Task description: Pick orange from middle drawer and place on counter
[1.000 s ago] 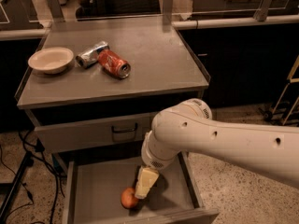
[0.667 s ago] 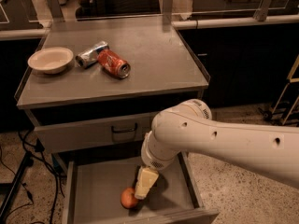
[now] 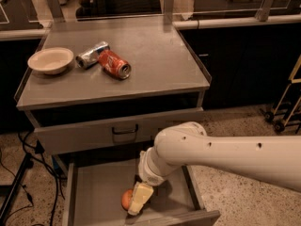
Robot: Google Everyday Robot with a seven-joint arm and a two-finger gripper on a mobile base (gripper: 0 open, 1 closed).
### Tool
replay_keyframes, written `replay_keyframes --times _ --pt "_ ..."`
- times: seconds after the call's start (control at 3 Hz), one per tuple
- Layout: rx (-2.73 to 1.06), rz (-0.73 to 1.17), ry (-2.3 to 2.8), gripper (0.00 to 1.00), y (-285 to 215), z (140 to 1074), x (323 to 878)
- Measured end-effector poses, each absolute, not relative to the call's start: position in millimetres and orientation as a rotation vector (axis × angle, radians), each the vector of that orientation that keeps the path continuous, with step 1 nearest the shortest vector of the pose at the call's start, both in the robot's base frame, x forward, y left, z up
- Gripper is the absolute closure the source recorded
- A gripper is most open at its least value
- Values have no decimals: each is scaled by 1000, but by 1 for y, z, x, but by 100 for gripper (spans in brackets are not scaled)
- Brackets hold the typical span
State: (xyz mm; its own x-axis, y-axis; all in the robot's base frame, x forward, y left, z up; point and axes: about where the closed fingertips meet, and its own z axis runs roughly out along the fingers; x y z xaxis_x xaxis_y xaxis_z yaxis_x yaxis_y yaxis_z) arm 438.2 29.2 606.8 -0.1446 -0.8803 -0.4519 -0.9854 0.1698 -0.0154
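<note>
The orange point(image 3: 126, 199) lies on the floor of the open middle drawer point(image 3: 94, 197), near its front. My gripper point(image 3: 136, 202) is reached down into the drawer, right against the orange's right side, and covers part of it. The cream-coloured fingers point(image 3: 140, 197) point down and to the left. The white arm comes in from the right. The counter point(image 3: 155, 69) is the grey cabinet top above.
On the counter stand a white bowl point(image 3: 51, 60) at the left, a crushed silver can point(image 3: 92, 54) and a red soda can point(image 3: 114, 64) lying on its side. A shut drawer front with a black loop handle point(image 3: 124, 132) is above the open drawer. Cables point(image 3: 19, 173) hang at the left.
</note>
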Motion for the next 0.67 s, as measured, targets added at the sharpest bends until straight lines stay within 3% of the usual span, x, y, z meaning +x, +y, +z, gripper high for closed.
replay_keyframes --times 0.67 --pt "-1756 487 2087 0 42 580 444"
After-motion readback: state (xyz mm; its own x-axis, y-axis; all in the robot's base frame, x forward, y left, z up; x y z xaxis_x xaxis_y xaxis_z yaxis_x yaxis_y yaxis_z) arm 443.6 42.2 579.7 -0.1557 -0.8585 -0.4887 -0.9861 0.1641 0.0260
